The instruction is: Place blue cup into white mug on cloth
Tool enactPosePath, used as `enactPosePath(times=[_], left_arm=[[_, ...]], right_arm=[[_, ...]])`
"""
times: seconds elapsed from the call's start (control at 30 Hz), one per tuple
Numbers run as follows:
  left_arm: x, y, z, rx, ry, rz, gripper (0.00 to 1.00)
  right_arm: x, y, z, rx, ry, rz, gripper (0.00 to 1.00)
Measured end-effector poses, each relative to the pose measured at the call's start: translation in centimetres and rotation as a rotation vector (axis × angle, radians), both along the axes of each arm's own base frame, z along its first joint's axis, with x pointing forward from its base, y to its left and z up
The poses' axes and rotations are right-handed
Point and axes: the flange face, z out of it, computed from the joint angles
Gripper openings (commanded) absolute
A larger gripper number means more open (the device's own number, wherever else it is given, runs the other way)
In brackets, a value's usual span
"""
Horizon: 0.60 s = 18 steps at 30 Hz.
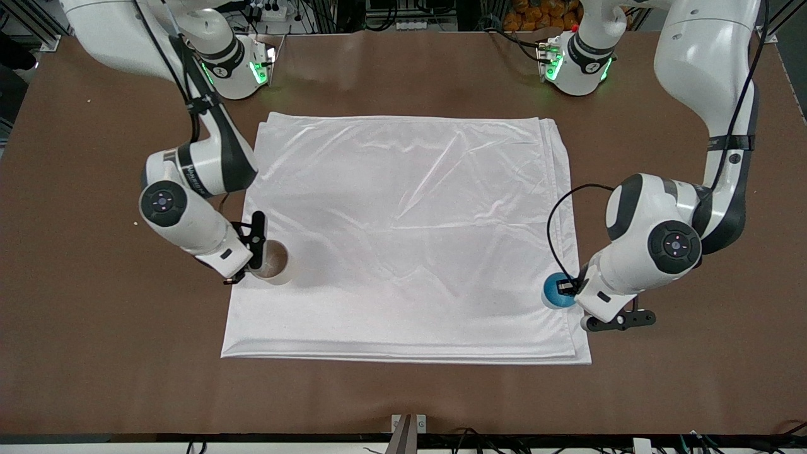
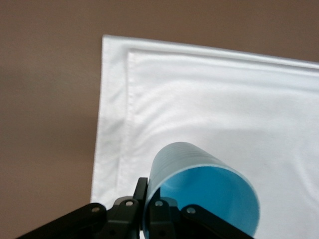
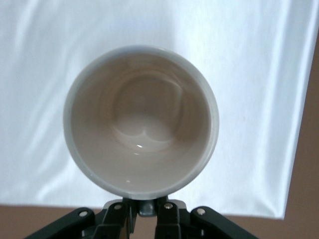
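Note:
The white cloth [image 1: 403, 239] lies spread over the middle of the brown table. The white mug [image 1: 275, 261] is held up above the cloth at the edge toward the right arm's end, seen from above in the right wrist view as an empty mug [image 3: 142, 119]. My right gripper [image 1: 255, 252] [image 3: 148, 206] is shut on its dark handle. The blue cup [image 1: 557, 291] [image 2: 204, 194] is at the cloth's [image 2: 224, 99] edge toward the left arm's end, its mouth tilted. My left gripper [image 1: 568, 287] [image 2: 149, 194] is shut on its rim, one finger outside the wall and one inside.
Bare brown table [image 1: 94, 353] surrounds the cloth on all sides. Both arm bases [image 1: 236, 69] [image 1: 577, 66] stand along the table's edge farthest from the front camera. A small metal mount [image 1: 408, 432] sits at the nearest edge.

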Motion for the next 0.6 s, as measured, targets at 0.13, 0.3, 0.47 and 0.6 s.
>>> enactPosePath(times=[0.13,0.3,0.47,0.6], left_arm=[[-0.8,-2.6,0.1,-0.017,0.008,0.016,0.0],[-2.2,-6.6,0.1,-0.019,0.018,0.023,0.0],[-3.4,-9.3,0.1,-0.016,0.024,0.03,0.0],[-4.0,-10.6,0.1,-0.014,0.027,0.039,0.0]], right_arm=[[-1.3,5.1,0.7,0.009,-0.018,-0.01,0.16],[-3.6,11.2,0.1,0.013,-0.018,-0.015,0.16],[-5.4,15.9,-2.0,0.008,-0.006,-0.006,0.16],[-6.4,18.5,-3.5,0.004,0.001,-0.016,0.18]])
